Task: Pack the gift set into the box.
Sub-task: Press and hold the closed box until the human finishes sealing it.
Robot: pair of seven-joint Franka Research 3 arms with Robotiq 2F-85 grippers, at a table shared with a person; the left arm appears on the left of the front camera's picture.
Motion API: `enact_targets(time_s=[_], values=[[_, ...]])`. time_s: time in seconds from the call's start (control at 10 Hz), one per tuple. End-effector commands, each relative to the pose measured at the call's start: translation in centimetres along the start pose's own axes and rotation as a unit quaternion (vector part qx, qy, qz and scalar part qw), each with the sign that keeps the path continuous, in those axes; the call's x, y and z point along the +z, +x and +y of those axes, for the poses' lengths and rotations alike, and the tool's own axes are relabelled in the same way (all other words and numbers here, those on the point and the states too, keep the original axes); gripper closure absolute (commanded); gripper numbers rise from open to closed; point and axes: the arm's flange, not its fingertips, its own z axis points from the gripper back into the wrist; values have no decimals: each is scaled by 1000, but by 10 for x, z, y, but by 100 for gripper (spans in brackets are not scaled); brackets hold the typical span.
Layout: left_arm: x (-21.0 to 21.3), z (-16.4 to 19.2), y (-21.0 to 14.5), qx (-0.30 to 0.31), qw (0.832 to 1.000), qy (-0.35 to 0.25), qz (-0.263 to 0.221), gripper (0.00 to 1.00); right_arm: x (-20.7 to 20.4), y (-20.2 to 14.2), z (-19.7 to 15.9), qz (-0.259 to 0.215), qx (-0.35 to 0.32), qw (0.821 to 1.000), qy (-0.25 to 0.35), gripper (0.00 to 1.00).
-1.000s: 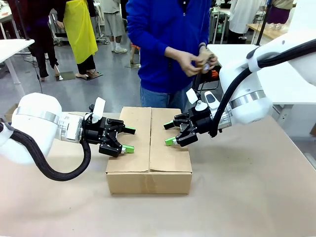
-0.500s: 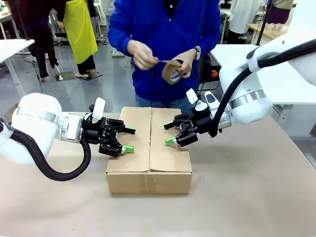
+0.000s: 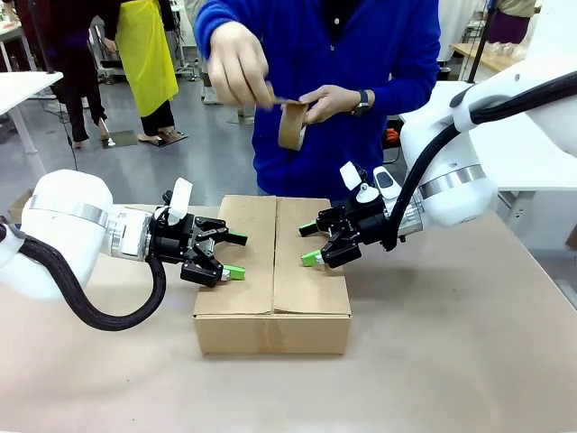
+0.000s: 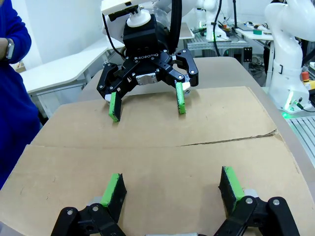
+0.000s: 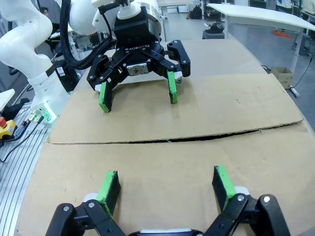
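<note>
The box (image 3: pixel 272 273) sits mid-table with its top flaps folded shut, the seam running away from the robot down the middle, and both arms are parked on it. The left gripper (image 3: pixel 233 255) comes in over the box's left flap, fingers spread wide with nothing between them, green pads low over the cardboard; whether they actually press on it I can't tell. The right gripper (image 3: pixel 309 244) mirrors it over the right flap, likewise spread and empty. In the left wrist view the two flaps meet along a slightly ragged seam with the opposite gripper facing across it. Neither gripper has shifted over the last second; the action is all behind the box. The person still has the tape roll (image 3: pixel 291 125) at about chest height, and the other hand (image 3: pixel 238 63) is now pulling a strip off it, above and behind the box's far edge. The gift set is not to be seen, presumably inside under the closed flaps. So packing looks done, and this is the sealing stage: the grippers seem to be holding the flaps down while the tape is readied. The likely next step is tape laid along the seam, and the risk is a flap springing up if either arm lifts early.
</note>
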Motion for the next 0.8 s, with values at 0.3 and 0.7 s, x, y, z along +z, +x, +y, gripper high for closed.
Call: enact_targets(time_s=[0.3,0.7], values=[[-1,-1,-1,-5,1000,-2,1,0,-2,-2,2,3,-1,1000,0,0],[-1,-1,-1,-5,1000,-2,1,0,-2,-2,2,3,-1,1000,0,0]])
